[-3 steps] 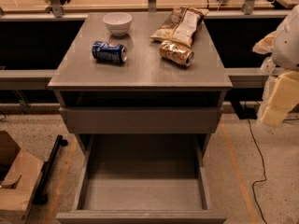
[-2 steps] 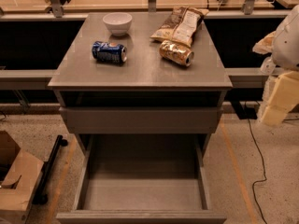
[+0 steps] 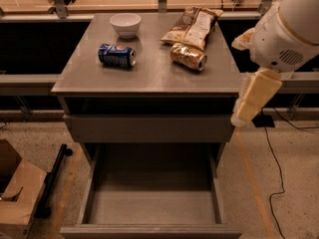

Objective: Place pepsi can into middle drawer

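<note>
Far left, on the speckled floor: open brown cardboard box. On the left part of the flat grey cabinet top: small blue pepsi can, lying on its side, silver end turned right, a red-and-white mark on the blue wall, well apart from the arm. Just behind it: small white round bowl, upright. Below, pulled out toward the camera: wide grey middle drawer with flat floor and low side walls, under a plain shut grey drawer front. Right of centre on the top: gold-brown can on its side, touching a crinkled brown-and-white snack bag behind it. Far right, beside the cabinet's right edge and hanging down off the white arm: cream-coloured gripper, holding nothing visible; fully open.
</note>
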{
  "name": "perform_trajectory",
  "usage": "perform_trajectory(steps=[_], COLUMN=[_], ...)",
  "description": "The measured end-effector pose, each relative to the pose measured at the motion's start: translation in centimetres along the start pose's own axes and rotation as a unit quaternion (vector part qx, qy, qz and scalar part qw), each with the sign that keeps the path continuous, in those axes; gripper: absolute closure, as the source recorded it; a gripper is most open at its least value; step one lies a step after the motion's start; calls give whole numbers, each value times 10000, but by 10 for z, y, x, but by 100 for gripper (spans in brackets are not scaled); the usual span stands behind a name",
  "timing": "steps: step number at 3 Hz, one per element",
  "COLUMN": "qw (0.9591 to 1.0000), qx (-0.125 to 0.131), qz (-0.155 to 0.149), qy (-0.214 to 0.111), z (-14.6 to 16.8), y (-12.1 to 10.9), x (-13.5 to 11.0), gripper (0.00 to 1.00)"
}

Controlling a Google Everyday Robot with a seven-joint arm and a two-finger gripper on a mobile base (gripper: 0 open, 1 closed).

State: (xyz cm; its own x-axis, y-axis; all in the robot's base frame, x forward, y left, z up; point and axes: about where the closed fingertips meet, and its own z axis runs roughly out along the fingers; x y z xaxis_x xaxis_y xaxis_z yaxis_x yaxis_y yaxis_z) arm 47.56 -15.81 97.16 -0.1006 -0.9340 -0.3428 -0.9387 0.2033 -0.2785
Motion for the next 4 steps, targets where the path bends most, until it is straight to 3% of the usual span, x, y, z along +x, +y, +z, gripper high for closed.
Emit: perform_trajectory(steps=[1, 2, 3, 4], qw=[9967, 9887, 9887, 9879], qx=[-85, -139, -139, -1], qz=[-73, -170, -171, -309], qy=[-799, -1480, -1480, -1522], z=[33, 71, 71, 79], y=[-21, -52, -52, -68], x=[-47, -93, -93, -111], gripper=[0, 0, 0, 0])
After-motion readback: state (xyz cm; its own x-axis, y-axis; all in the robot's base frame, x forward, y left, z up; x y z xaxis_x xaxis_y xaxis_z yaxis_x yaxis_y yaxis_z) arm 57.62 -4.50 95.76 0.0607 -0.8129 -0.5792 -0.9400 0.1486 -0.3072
